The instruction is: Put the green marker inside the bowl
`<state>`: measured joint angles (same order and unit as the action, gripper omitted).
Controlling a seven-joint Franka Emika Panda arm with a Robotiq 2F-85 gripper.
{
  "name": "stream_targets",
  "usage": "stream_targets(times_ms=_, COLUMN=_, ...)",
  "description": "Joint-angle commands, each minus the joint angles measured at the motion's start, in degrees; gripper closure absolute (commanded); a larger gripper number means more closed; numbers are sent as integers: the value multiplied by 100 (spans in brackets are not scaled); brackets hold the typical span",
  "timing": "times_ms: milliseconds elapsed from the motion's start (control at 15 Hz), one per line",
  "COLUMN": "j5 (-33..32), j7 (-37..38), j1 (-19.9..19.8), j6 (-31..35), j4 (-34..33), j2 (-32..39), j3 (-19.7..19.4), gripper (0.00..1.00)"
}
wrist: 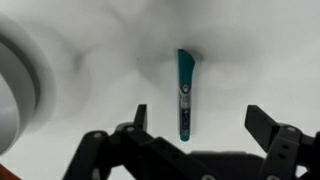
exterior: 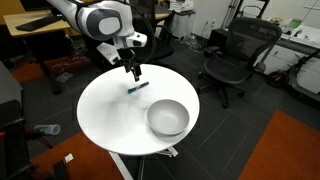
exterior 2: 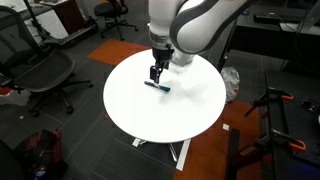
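tabletop [exterior: 105, 120] round, smooth, white | green marker [exterior: 138, 88] slim teal stick lying flat, set in from one edge, well apart from bowl | bowl [exterior: 168, 128] round, smooth grey-white, wide rim, by the opposite edge, empty | gripper [wrist: 200, 118] over marker, dark jaws spread wide, gripping nothing; marker's end sits between them in wrist view

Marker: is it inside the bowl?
No, the marker lies flat on the table, apart from the bowl.

Teal marker [wrist: 185, 95], grey-white bowl [exterior: 168, 130], white table [exterior: 110, 110]
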<state>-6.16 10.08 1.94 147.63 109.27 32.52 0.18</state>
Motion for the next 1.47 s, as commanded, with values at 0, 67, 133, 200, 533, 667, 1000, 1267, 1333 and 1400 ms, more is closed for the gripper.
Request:
stream_targets(times_ms=0, j5=309, j7=-203, j1=-25, j6=-116, j4=-545, j2=471, j3=18, gripper=0)
stream_targets(times_ms=67, j5=343, j7=-194, j1=-20, j6=-152, j4=-644, j2=564, j3=12, gripper=0)
stream_targets(times_ms=133, j5=374, j7=-192, j1=-22, j6=-188, j4=-759, j2=683, j3=6, gripper=0)
stream_targets(times_ms=200, j5=409, j7=-182, j1=-22, j6=-208, j4=-856, j2=787, j3=2, gripper=0)
stream_targets(times_ms=533, j5=510, j7=-81, j1=68, j6=-282, j4=-1275, j2=1234, j3=0, gripper=0)
stream_targets(times_ms=667, j5=516, j7=-72, j1=84, j6=-329, j4=-1408, j2=1368, j3=-6, gripper=0)
stream_targets(times_ms=1000, j5=532, j7=-92, j1=69, j6=-337, j4=-1631, j2=1538, j3=-8, gripper=48)
stream_targets(times_ms=1267, j5=555, j7=-111, j1=31, j6=-354, j4=-1723, j2=1546, j3=-10, gripper=79)
stream_targets(times_ms=1333, j5=562, j7=-109, j1=23, j6=-355, j4=-1738, j2=1545, j3=-12, gripper=88)
stream_targets(times_ms=1400, j5=567, j7=-107, j1=18, j6=-360, j4=-1751, j2=1545, j3=-14, gripper=95)
